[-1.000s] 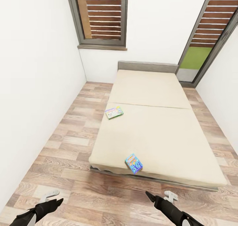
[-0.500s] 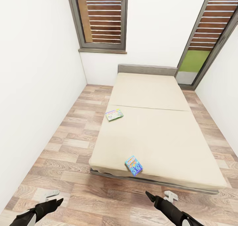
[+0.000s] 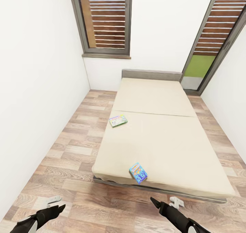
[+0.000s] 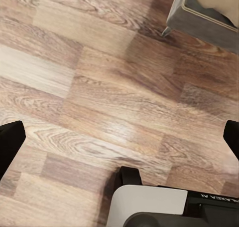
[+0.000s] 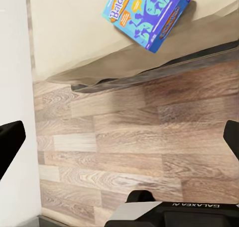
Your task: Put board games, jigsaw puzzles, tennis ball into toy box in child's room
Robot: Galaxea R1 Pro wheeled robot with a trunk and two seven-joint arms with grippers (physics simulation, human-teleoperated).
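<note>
Two board games lie on the beige bed [image 3: 160, 141]. A small blue one [image 3: 138, 173] rests at the near edge, a little left of the middle. A green-pink one [image 3: 118, 120] lies further back by the bed's left edge. My left gripper [image 3: 56, 209] hangs open over the plank floor, left of the bed's near corner. My right gripper [image 3: 155, 203] is open too, low over the floor just in front of the blue game [image 5: 148, 15]. Neither holds anything. The table, toy box, jigsaw puzzles and tennis ball are out of view.
White walls close in at left [image 3: 37, 89] and right. A shuttered window [image 3: 107, 21] and a shuttered door [image 3: 213, 38] stand behind the bed. Wood-plank floor [image 3: 68, 151] runs along the bed's left side and in front of it. The bed's frame corner [image 4: 199, 17] is close to my left gripper [image 4: 119, 142].
The whole head view has shifted, so the window and bed head sit lower in the picture: the camera moved. Both games and both grippers keep their places.
</note>
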